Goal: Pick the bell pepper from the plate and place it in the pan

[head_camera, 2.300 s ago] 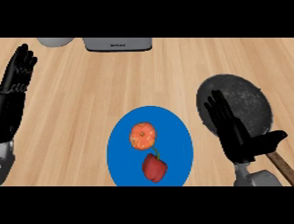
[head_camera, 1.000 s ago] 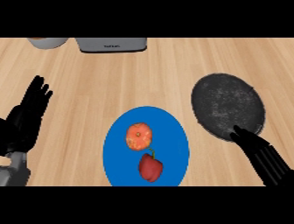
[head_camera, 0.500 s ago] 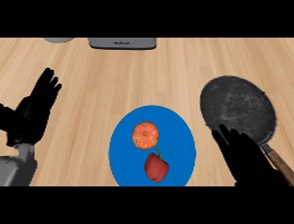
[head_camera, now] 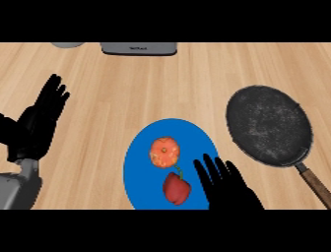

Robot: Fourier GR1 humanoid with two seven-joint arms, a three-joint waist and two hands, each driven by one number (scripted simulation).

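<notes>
A red bell pepper lies on a round blue plate on the pale wooden desk. The black right hand is just beside it, fingers straight and released. A dark round pan sits right of the plate. The black left hand rests open at the left.

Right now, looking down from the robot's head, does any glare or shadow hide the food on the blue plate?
Head view: the light is even, with no glare on the blue plate, so the bell pepper and the orange vegetable show plainly. Same view: the black right hand beside the pepper reads almost as a flat dark shape, and the pan looks dull and speckled.
</notes>
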